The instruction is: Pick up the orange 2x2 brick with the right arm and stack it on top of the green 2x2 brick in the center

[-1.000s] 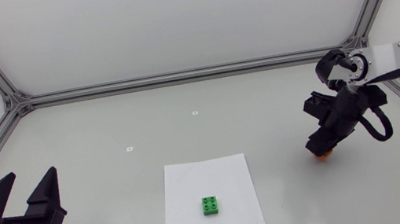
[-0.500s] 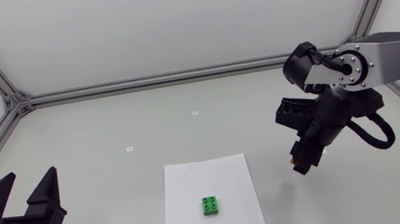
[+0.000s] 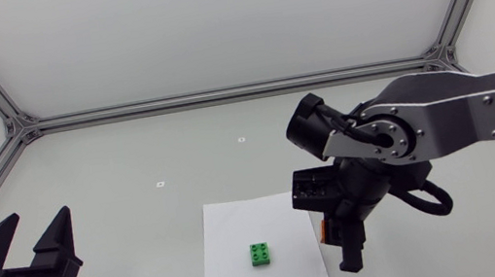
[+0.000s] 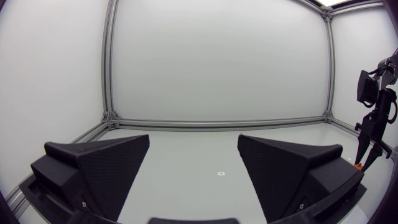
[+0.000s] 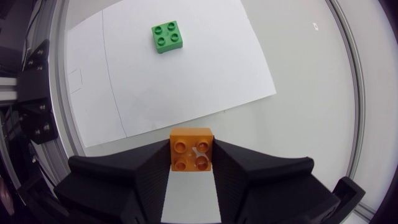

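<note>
Carry step in hand: R gripper (image 5: 192, 159) clamped on orange brick (image 5: 192, 148), lower centre-right of head view, near green brick (image 3: 262, 253) on paper sheet (image 3: 240, 220); next req. leftward shift, stud alignment, press-down.

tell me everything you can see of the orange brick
The orange brick is a glossy, plastic-looking 2x2 block with four round studs facing up and a pale mark between them. It sits level, clamped on two opposite sides by the black fingers of the right gripper. It hangs over the edge of the paper, apart from the green brick ahead.
</note>
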